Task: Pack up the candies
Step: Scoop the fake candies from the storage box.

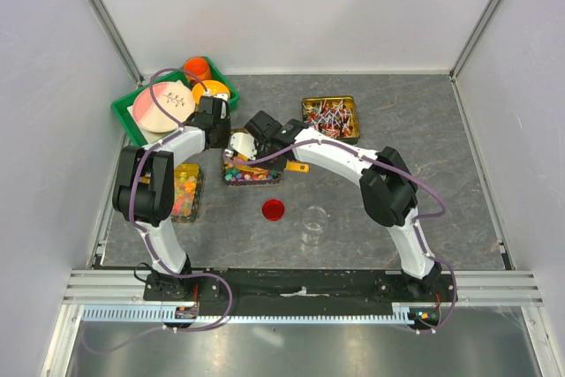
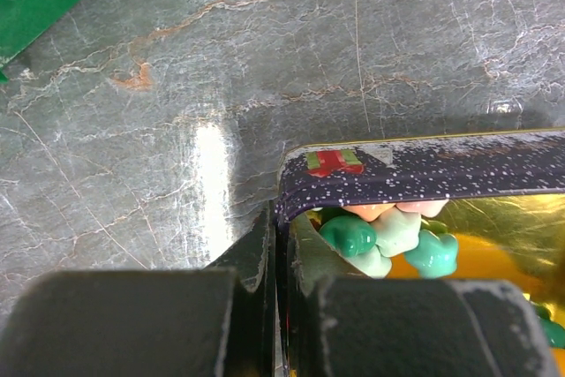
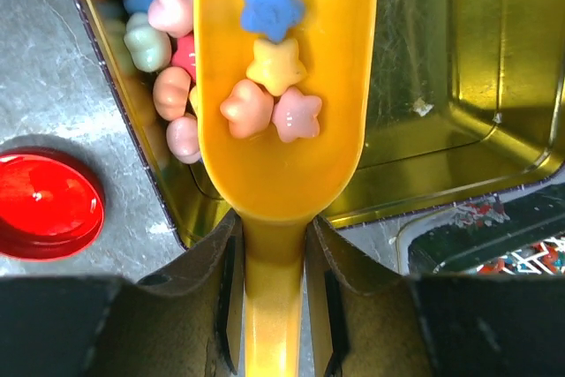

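Observation:
The candies (image 3: pixel 150 41) are small pastel stars heaped in one end of a gold-lined tin (image 3: pixel 459 86) with a dark blue speckled wall (image 2: pixel 441 174). My right gripper (image 3: pixel 272 245) is shut on the handle of a yellow scoop (image 3: pixel 282 130). The scoop is held over the tin with several candies (image 3: pixel 274 86) in its bowl. My left gripper (image 2: pixel 282 245) is shut on the tin's wall at a corner, with green candies (image 2: pixel 388 240) just inside. From above, both grippers (image 1: pixel 234 149) (image 1: pixel 258 140) meet over the tin (image 1: pixel 231 181).
A red lid (image 1: pixel 274 209) and a clear jar (image 1: pixel 313 222) stand in front of the tin. A tin of lollipops (image 1: pixel 331 116) sits behind on the right, a tin of gummies (image 1: pixel 185 193) on the left. A green tray (image 1: pixel 124 112) with a plate and orange cups is at back left.

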{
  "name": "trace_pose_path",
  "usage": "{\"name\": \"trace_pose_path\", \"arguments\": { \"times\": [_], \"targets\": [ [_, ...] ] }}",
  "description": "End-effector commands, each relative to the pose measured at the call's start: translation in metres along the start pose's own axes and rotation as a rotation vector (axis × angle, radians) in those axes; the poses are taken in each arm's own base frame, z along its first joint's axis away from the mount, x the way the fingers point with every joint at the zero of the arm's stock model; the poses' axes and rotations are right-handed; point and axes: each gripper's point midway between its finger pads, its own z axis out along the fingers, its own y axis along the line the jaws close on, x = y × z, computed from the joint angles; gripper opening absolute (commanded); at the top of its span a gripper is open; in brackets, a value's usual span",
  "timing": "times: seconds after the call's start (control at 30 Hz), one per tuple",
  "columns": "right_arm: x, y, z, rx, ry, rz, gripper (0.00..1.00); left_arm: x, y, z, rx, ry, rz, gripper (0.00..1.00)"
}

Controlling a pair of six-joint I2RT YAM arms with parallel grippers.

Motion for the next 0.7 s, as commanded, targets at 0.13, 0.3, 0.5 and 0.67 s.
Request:
{"name": "trace_pose_path", "arguments": {
  "times": [0.13,0.3,0.5,0.67],
  "targets": [
    [0.001,-0.026,-0.057,0.049,-0.083,0.059,0.00,-0.031,-0.008,-0.003,0.028,-0.084,0.006,0.02],
    [0.009,-0.030,-0.088,0.048,-0.106,0.046,0.00,-0.032,-0.007,-0.002,0.025,-0.086,0.006,0.01],
    [0.030,-0.031,-0.134,0.042,-0.110,0.040,0.00,-0.032,-0.006,-0.002,0.019,-0.085,0.012,0.01],
    [0.054,-0.024,-0.176,0.040,-0.106,0.014,0.00,-0.031,-0.005,0.000,0.016,-0.077,0.023,0.01]
  ]
}}
